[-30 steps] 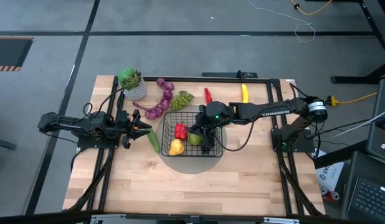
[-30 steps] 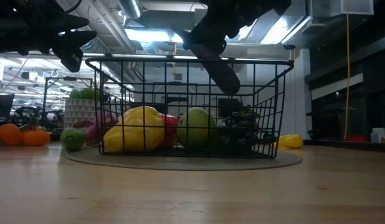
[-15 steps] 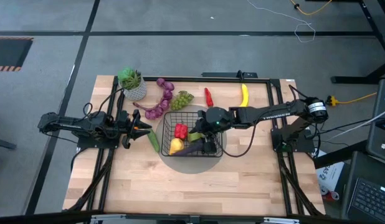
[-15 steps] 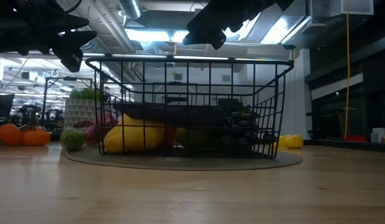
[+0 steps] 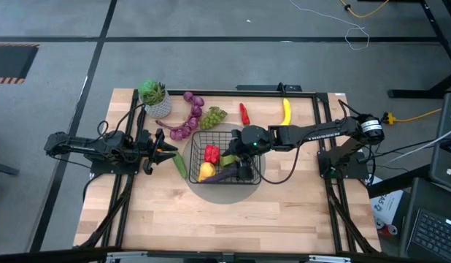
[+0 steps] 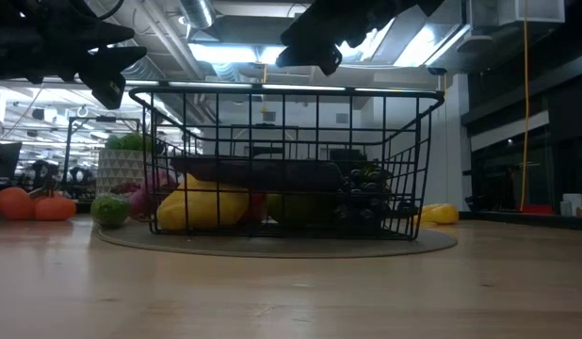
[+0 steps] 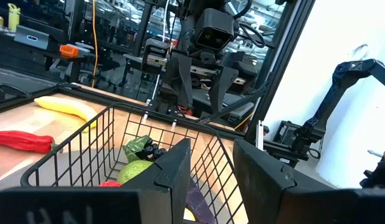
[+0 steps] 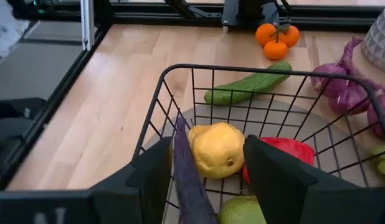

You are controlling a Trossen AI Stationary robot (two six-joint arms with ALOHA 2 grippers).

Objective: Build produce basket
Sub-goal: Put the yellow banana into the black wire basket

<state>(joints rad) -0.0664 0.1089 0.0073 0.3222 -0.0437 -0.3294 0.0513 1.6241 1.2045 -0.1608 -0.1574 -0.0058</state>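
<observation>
Aubergine (image 5: 227, 174) now across basket (image 5: 198, 139); right pincer (image 5: 244, 169) open above; cucumber (image 5: 180, 165) beside.

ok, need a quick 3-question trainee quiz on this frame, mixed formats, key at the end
1. True or false: the aubergine lies inside the basket.
2. Multiple choice: which item is on the table outside the basket? A) yellow pepper B) cucumber C) black grapes
3. Fill in: the right gripper hangs over the basket with its jaws ____.

Key
1. True. The aubergine lies across the other produce in the basket.
2. B. The cucumber lies on the table beside the basket, on the side toward the left gripper. The yellow pepper and black grapes are in the basket.
3. Open, holding nothing.
</observation>
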